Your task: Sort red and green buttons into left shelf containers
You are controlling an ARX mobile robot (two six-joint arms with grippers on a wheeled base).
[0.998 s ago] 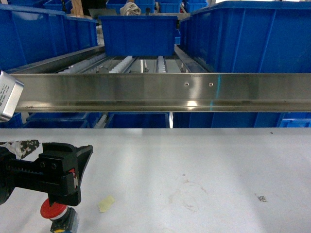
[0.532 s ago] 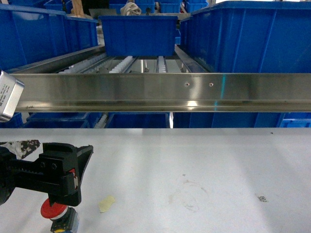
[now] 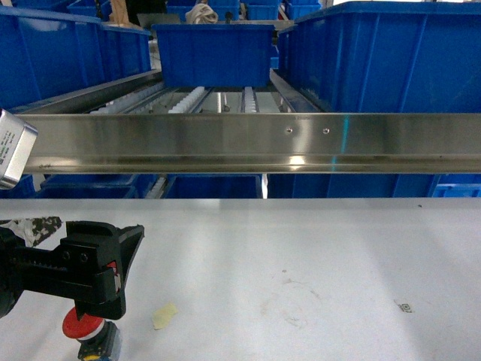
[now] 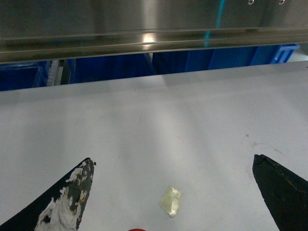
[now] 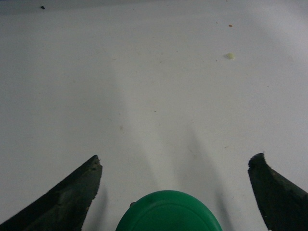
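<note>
The shelf rail (image 3: 248, 143) is shiny metal, like a blurry mirror. The blue bins (image 3: 376, 60) are smooth plastic with a soft shine. The white table (image 3: 316, 256) looks flat and dull, with faint scuffs. The green button (image 5: 168, 211) cap is smooth plastic. The left gripper (image 4: 178, 192) has black fingers (image 4: 67, 202), one with chipped, rough white patches.

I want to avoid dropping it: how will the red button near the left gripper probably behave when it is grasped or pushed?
The red button looks rigid: a round cap on a stubby body, so it should not bend. The cap appears wider than the body, so a sideways push might tip it, and then it may roll. The left gripper is open wide above it, beside the tape scrap.
</note>
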